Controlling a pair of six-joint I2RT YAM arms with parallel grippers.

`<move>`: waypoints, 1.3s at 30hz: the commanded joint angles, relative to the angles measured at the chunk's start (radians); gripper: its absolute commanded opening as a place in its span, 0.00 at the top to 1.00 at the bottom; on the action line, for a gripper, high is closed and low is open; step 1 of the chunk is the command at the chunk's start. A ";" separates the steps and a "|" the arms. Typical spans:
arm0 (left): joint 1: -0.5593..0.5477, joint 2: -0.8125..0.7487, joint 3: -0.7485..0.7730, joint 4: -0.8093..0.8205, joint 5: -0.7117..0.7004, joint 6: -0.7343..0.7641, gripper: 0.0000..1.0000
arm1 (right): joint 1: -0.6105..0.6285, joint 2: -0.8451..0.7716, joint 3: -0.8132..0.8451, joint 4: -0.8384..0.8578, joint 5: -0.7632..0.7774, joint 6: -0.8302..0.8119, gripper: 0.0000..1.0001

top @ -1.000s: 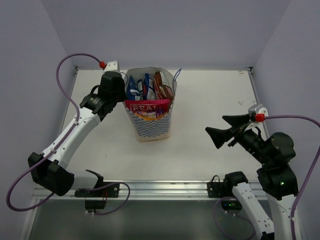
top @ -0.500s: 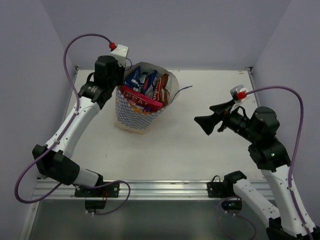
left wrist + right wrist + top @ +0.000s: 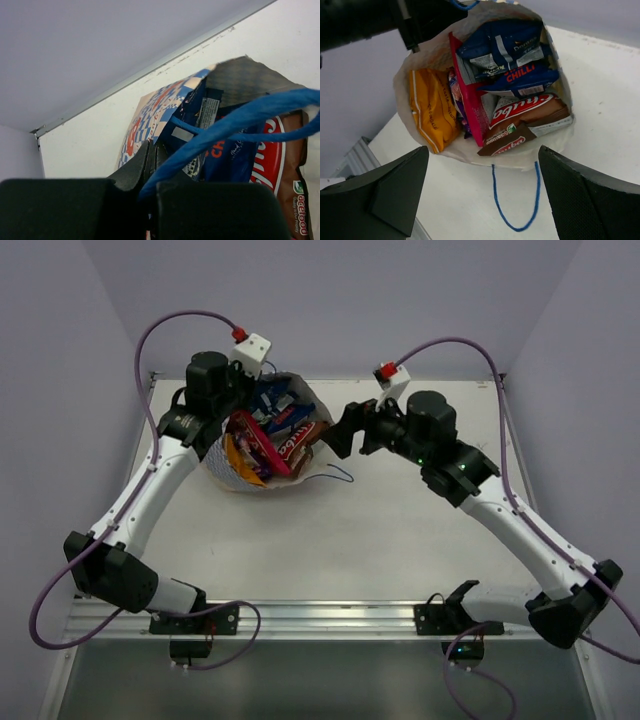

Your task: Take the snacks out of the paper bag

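Note:
The paper bag [image 3: 228, 473] is tipped over at the back left of the table, its mouth facing right. My left gripper [image 3: 233, 406] is shut on its back rim and blue string handle [image 3: 235, 117]; in the left wrist view the gripper [image 3: 150, 172] pinches both. Inside the paper bag [image 3: 422, 55] are the snacks: an orange packet [image 3: 432, 107], a red-pink one [image 3: 470, 112], a blue Doritos packet [image 3: 502, 47], a brown-and-white one [image 3: 530, 115] and a bit of a purple one [image 3: 456, 92]. My right gripper [image 3: 352, 432] is open and empty just right of the mouth [image 3: 485, 195].
The bag's second blue string handle [image 3: 515, 205] lies loose on the white table [image 3: 400, 530] in front of the mouth. The back wall and left wall stand close behind the bag. A metal rail [image 3: 330, 615] runs along the near edge.
The left gripper has tipped the bag from upright onto its side, mouth to the right. The right arm has swung from the right side of the table over to the bag's mouth.

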 commanded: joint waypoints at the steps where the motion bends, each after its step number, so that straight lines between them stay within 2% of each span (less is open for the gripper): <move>1: -0.017 -0.074 -0.075 0.120 0.068 -0.014 1.00 | 0.048 0.073 0.008 0.120 0.128 0.220 0.08; 3: -0.033 -0.080 -0.106 0.109 0.064 -0.023 1.00 | 0.074 0.112 0.003 0.162 0.205 0.271 0.13; 9: -0.094 -0.080 -0.149 0.059 0.032 -0.046 1.00 | 0.145 0.273 0.097 0.167 0.355 0.437 0.15; 14: -0.126 -0.097 -0.134 0.040 -0.004 -0.077 1.00 | 0.146 0.383 0.164 0.128 0.378 0.550 0.16; 20: -0.126 -0.103 -0.126 0.029 -0.054 -0.103 1.00 | 0.146 0.433 0.148 0.153 0.415 0.658 0.18; 28: -0.126 -0.106 -0.120 0.020 -0.048 -0.120 1.00 | 0.145 0.515 0.152 0.150 0.404 0.758 0.19; 36: -0.125 -0.116 -0.125 0.009 -0.034 -0.131 1.00 | 0.136 0.606 0.198 0.209 0.413 0.781 0.30; 39: -0.125 -0.117 -0.129 0.009 -0.030 -0.134 1.00 | 0.133 0.635 0.198 0.236 0.416 0.794 0.41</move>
